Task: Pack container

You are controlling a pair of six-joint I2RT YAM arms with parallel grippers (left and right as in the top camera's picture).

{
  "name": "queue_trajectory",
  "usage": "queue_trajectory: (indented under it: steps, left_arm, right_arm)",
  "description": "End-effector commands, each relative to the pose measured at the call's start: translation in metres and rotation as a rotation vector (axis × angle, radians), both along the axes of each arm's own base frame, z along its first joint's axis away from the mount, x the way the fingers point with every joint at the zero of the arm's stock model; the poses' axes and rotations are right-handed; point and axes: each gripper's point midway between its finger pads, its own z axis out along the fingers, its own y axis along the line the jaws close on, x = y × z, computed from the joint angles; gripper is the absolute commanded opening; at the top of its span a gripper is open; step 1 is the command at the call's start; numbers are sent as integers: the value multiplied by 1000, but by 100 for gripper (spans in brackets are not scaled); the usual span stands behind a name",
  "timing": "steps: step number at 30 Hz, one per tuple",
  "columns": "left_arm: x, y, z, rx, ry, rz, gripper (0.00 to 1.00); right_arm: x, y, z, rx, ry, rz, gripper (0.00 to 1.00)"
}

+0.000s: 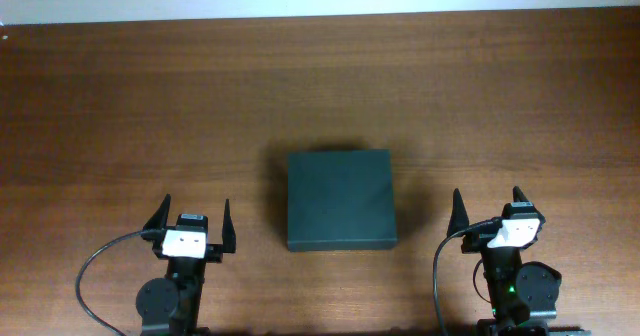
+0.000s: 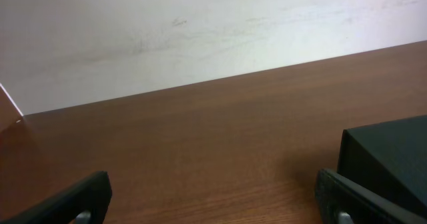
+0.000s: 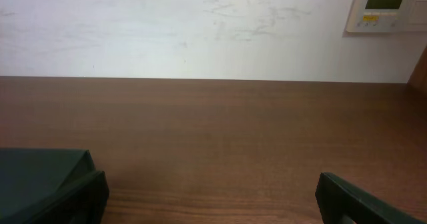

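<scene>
The container (image 1: 340, 200) is a dark green-black matte box lying shut in the middle of the wooden table. Its corner shows at the right of the left wrist view (image 2: 390, 157) and at the lower left of the right wrist view (image 3: 37, 177). My left gripper (image 1: 194, 220) stands open to the box's left near the front edge, with nothing between its fingers (image 2: 77, 201). To the box's right my right gripper (image 1: 489, 209) is open too, and only bare table lies between its fingers (image 3: 353, 201).
The brown wooden table (image 1: 150, 106) runs back to a white wall (image 3: 200, 31). A white wall panel with a small display (image 3: 387, 7) hangs at the far right. Black cables (image 1: 95, 266) loop beside both arm bases.
</scene>
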Motion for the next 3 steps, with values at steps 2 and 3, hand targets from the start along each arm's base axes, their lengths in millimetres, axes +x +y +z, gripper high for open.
queue_trajectory:
  steps: [2, 3]
  left_arm:
    - [0, 2, -1, 13, 0, 10, 99]
    - [0, 2, -1, 13, 1, 10, 99]
  right_arm:
    - [0, 2, -2, -7, 1, 8, 99]
    - [0, 2, -2, -7, 1, 8, 99]
